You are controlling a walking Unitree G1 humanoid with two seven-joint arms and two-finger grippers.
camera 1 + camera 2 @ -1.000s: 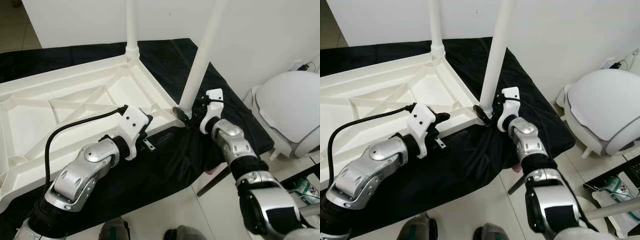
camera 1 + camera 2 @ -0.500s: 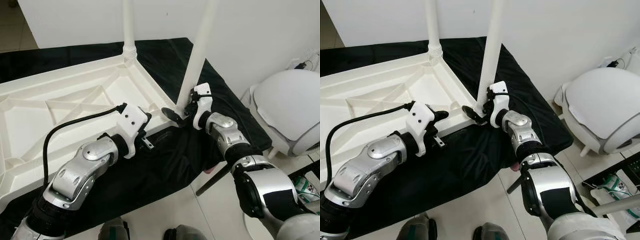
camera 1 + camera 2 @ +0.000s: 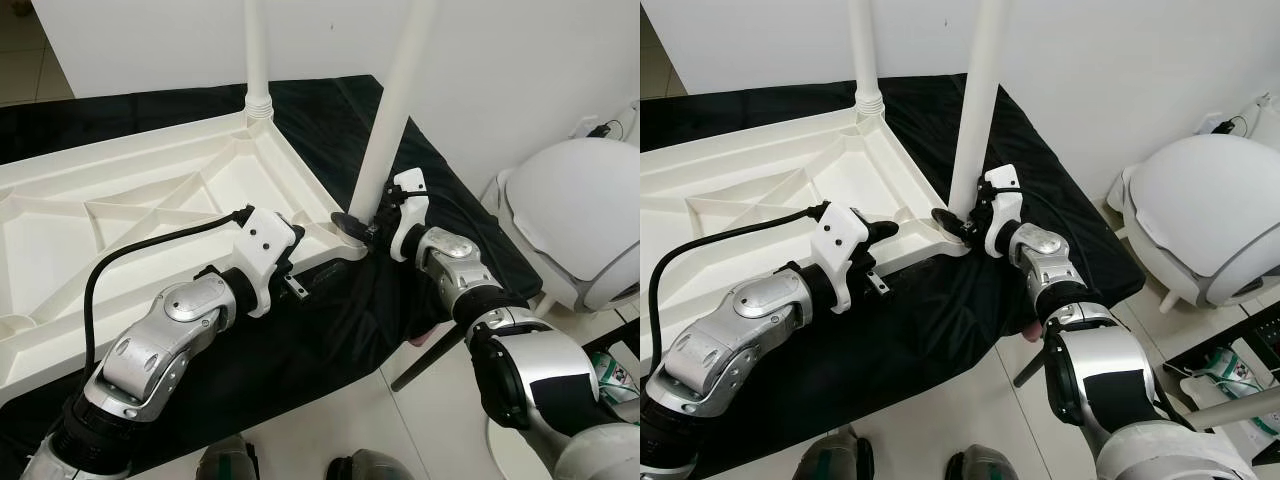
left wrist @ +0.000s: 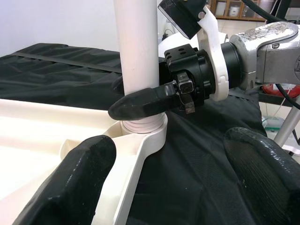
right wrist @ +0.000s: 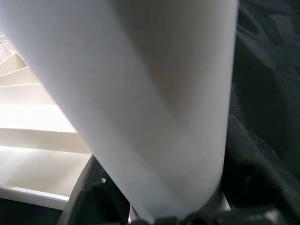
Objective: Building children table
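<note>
Clamping the white table leg (image 3: 388,130) near its foot, the right hand (image 3: 362,222) closes its black fingers (image 4: 140,101) around the tube just above the corner socket (image 4: 143,129) of the upturned white tabletop (image 3: 130,215). The leg stands nearly upright in that socket, leaning slightly, and its upper end is cut off by the frame's edge. Up close in the right wrist view the leg is a blurred white mass that hides most of the socket. A second leg (image 3: 257,50) stands in the far corner, its top also out of frame. The left hand (image 4: 164,183) hovers just beside the near edge of the tabletop with its fingers spread apart and holding nothing. The tabletop lies on a black cloth (image 3: 330,340) that covers the surface. A white rounded object (image 3: 580,225) stands on the floor at right, partly cut off.
</note>
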